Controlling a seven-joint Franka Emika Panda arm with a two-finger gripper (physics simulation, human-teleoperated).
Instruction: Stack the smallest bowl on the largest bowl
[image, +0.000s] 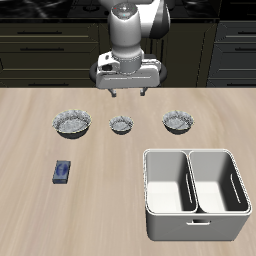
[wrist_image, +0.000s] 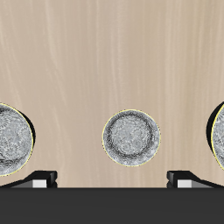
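Note:
Three shallow grey-white speckled bowls stand in a row across the middle of the table. The smallest bowl (image: 121, 125) is the middle one. The largest bowl (image: 71, 122), with a broad crinkled rim, stands at one end and the medium bowl (image: 178, 122) at the other. My gripper (image: 128, 92) is open and empty, hanging above the table just behind the smallest bowl. In the wrist view the smallest bowl (wrist_image: 131, 137) lies whole on the wood. The largest bowl (wrist_image: 219, 138) and the medium bowl (wrist_image: 9, 140) are cut off by the frame edges. Both fingertips (wrist_image: 39, 179) stand wide apart.
A white two-compartment caddy (image: 195, 212) stands near the table's front edge, in front of the medium bowl. A small blue box (image: 62, 172) lies in front of the largest bowl. Dark cabinets line the back behind the robot.

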